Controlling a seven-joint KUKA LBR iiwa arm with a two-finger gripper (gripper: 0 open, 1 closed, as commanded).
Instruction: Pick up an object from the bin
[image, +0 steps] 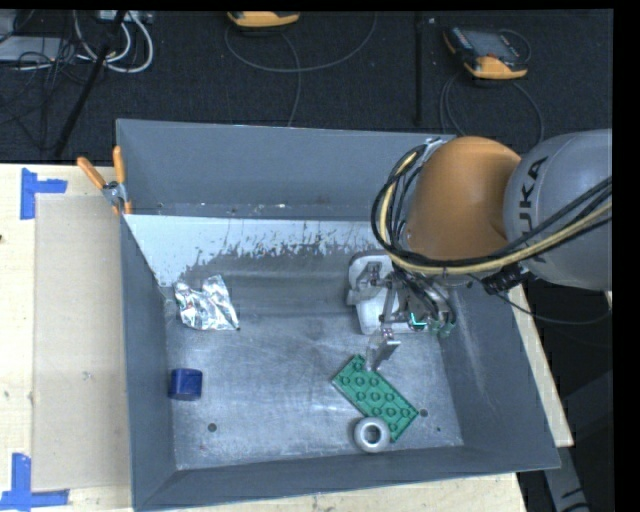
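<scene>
Grey metal bin (250, 170): four loose things lie on the floor, each apart from the others except the last pair noted below.

Arm (565, 210): enters from the right, over the bin's right wall. An orange cover (460, 195) sits on its wrist, with black and yellow cables (392, 200) looped round it.

Hand (381, 350): points down into the right half of the bin, below the orange cover. Its tip stands at the far corner of a flat green studded plastic plate (377, 398); whether it touches the plate cannot be told. Whether the hand is spread or pressed together cannot be told either, as the wrist parts crowd it. Nothing is seen pinched in it.

Green plate: lies flat on the floor, near-right part of the bin, turned diagonally, its long side running from far-left to near-right.

Small white ring (371, 434): lies flat just at the near edge of the green plate, close to the near wall.

Crumpled piece of silver foil (207, 303): left side, towards the far wall, well apart from the hand.

Small blue block (185, 383): near-left corner area, beside the left wall.
</scene>
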